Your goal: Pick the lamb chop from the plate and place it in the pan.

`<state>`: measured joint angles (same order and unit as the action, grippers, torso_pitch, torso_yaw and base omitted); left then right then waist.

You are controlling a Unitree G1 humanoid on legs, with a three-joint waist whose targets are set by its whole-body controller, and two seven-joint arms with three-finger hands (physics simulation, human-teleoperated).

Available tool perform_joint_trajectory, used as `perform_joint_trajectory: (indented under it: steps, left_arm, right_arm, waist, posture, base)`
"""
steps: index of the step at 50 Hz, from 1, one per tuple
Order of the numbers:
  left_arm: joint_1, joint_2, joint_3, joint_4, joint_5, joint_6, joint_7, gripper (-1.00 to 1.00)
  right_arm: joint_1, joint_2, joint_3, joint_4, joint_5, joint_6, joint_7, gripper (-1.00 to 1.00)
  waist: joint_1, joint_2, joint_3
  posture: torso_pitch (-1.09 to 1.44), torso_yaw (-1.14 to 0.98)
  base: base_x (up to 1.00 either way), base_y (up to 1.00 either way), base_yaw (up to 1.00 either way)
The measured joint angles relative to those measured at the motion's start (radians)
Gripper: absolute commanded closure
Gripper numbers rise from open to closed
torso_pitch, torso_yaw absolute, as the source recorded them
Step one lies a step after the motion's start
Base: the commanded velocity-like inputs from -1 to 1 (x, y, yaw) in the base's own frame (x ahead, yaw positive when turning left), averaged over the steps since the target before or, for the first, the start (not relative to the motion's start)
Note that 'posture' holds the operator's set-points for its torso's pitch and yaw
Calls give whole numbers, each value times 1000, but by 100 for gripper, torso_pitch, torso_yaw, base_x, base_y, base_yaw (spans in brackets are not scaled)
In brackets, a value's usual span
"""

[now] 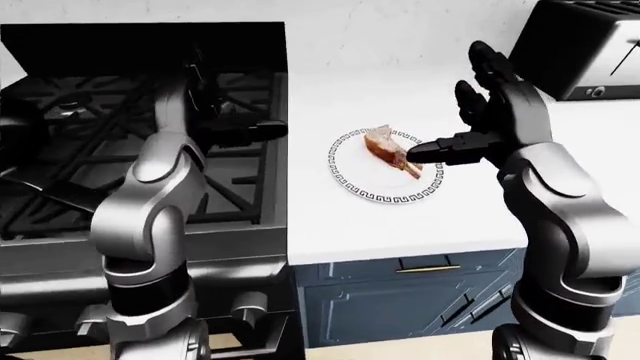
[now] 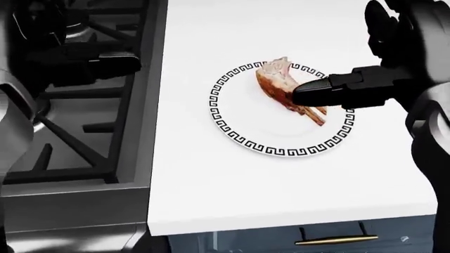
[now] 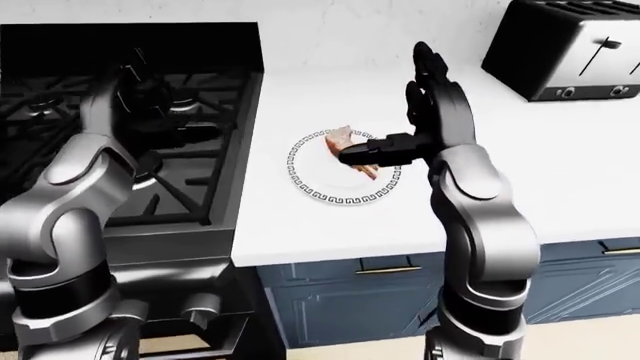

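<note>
Head view: bony lamb chop (image 2: 281,81) on round key-patterned plate (image 2: 242,138); right hand (image 2: 352,89) fingers apart above.

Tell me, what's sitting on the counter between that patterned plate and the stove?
Nothing: in the head view, only bare white counter separates the plate from the stove.

White countertop (image 2: 232,190) beside black gas stove (image 1: 60,150), cast-iron grates (image 1: 80,127) across burners. Black toaster (image 3: 570,52) at top right of right-eye view, on counter against pale wall (image 3: 330,30), slots and lever showing. Below counter edge, blue-grey cabinet (image 3: 340,307) with panelled fronts, brass drawer handle (image 3: 387,269) just under worktop. Round stove knobs (image 1: 250,304) along steel front panel, lower left of left-eye view.
</note>
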<state>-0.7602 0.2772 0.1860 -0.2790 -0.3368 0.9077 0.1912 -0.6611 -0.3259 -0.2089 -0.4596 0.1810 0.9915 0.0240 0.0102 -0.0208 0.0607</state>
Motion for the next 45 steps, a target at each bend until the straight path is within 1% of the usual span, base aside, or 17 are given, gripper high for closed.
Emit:
perform_joint_trajectory:
  steps: [3,5,10,13,20,24,30,33,36,39,43,44,45]
  left_arm:
    - [6,-3,-13,23,-7,26,-3,-100]
    - [4,-2,-11,18,-10,34,-2,-100]
    - [-4,6,4,5,-5,18,1,-100]
    - [-3,7,4,9,-2,5,0,-100]
    - [0,5,3,17,-1,10,-1,-100]
    - [1,5,3,12,-1,13,2,-100]
    - [3,1,0,15,0,8,4,-100]
    - [1,2,1,13,-2,14,3,-100]
    - [1,3,4,5,-4,20,5,-100]
    - [-2,7,8,4,-7,21,6,-100]
    - [-2,9,9,8,-10,19,8,-100]
    - [-1,9,8,9,-10,18,8,-100]
    - [-1,9,8,9,-11,19,9,-100]
  right_arm:
    - [3,2,1,22,-14,27,0,-100]
    - [4,5,4,22,-18,35,1,-100]
    - [-4,8,14,8,-23,30,11,-100]
    - [-8,9,13,3,-27,22,16,-100]
    - [-6,10,16,8,-41,21,20,-100]
    - [-9,-4,40,4,-81,24,23,-100]
    - [-26,21,69,31,-160,15,48,-100]
    - [-38,43,70,76,-178,-8,65,-100]
    - [-55,50,69,158,-190,-44,74,-100]
    - [-88,37,79,233,-206,-56,82,-100]
    - [-117,31,87,261,-234,-61,105,-100]
    - [-122,31,88,272,-241,-68,110,-84]
    - [-129,31,91,286,-249,-73,115,-85]
  waist:
    - [-11,19,-3]
    - [-11,24,-5]
    - [-8,21,-19]
    - [-7,19,-23]
    - [-5,15,-18]
    - [-3,15,-15]
    - [-2,14,-17]
    - [-2,15,-16]
    - [-2,16,-17]
    - [-1,20,-15]
    - [-1,22,-17]
    - [-1,22,-18]
    - [-1,22,-18]
  posture:
    - [0,0]
    - [0,0]
    - [0,0]
    - [0,0]
    - [0,0]
    - [0,0]
    - [0,0]
    - [0,0]
    - [0,0]
    - [0,0]
    - [0,0]
    - [0,0]
    - [0,0]
  base:
    - [0,0,0]
    - [0,0,0]
    - [0,0,0]
    - [0,0,0]
    - [0,0,0]
    - [0,0,0]
    - [0,0,0]
    - [0,0,0]
    - [0,0,0]
    - [0,0,0]
    - [0,0,0]
    - [0,0,0]
    - [0,0,0]
